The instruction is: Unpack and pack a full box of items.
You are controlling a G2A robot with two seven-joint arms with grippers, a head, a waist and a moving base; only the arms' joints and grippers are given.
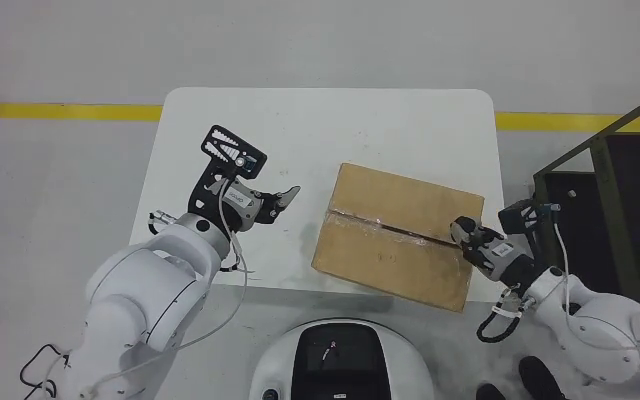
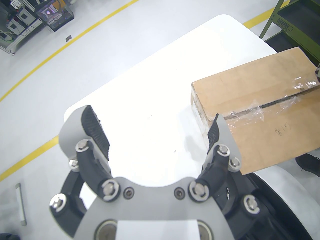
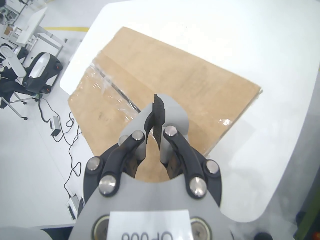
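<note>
A closed cardboard box (image 1: 400, 235) lies at an angle on the right half of the white table (image 1: 300, 120). Torn clear tape (image 2: 252, 112) runs along its top seam (image 3: 112, 86). My left gripper (image 1: 265, 172) hovers over the table just left of the box (image 2: 262, 96), wide open and holding nothing (image 2: 153, 112). My right gripper (image 1: 464, 232) sits at the box's right edge, over the end of the seam. Its fingers are shut together (image 3: 157, 102) above the box top (image 3: 180, 76), and nothing shows between them.
A dark green metal rack (image 1: 600, 190) stands close to the table's right side, also seen as a rack (image 2: 295, 13) behind the box. Bare table surface (image 2: 212, 41) stretches left of and beyond the box. A yellow floor line (image 1: 70, 111) runs past the far edge.
</note>
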